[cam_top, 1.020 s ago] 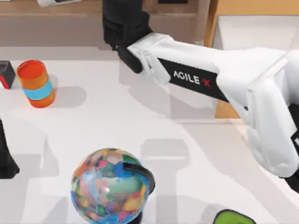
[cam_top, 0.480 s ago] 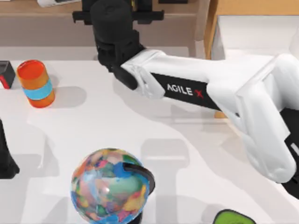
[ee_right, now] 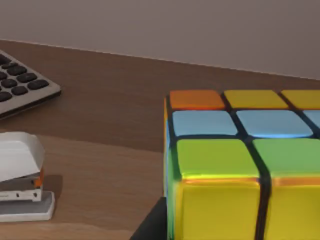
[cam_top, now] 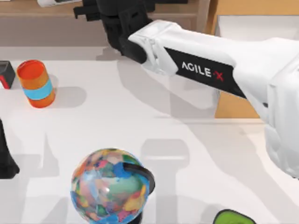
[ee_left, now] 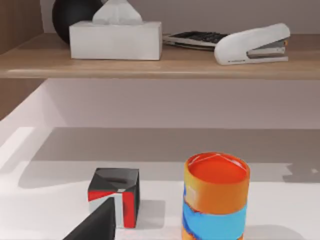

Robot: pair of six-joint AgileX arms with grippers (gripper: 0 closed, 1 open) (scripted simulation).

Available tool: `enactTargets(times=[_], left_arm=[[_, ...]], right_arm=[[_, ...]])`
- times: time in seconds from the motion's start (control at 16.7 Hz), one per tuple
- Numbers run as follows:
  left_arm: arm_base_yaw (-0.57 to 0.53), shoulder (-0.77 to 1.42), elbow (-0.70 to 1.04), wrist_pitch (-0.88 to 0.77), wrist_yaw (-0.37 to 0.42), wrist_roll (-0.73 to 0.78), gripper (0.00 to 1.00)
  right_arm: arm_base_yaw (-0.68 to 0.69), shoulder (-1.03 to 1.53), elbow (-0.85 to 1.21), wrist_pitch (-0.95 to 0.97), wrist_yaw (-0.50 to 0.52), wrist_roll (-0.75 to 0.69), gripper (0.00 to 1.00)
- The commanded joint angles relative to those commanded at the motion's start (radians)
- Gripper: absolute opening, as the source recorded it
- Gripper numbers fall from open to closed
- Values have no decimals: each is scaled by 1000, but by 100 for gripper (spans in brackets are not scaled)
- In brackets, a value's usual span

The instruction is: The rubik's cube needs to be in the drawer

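Counting what's on the white table from above: one orange-and-blue can at the left, one globe near the front, one small black-and-red box at the left edge just beside the can, and a bit of one green thing at the front edge. On the wooden shelf behind the table there's one tissue box, one calculator, one white stapler and one dark ball.

One cube is held in the right gripper above the shelf, right in front of the right wrist camera, near the stapler and calculator. One drawer at the table's right, white inside, mostly under the right arm.

Right gripper is up at the shelf, reaching across from the right. Can't tell how far its fingers are spread, but they hold the cube. Left arm sits parked at the left edge, its gripper near the can and box, can't tell its fingers either.
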Motion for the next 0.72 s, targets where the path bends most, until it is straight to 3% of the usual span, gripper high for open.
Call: enactTargets(times=[0.72], left_arm=[[0, 0, 0, 0, 0, 0, 100]], right_arm=[[-192, -285, 81, -1123, -474, 73, 0]])
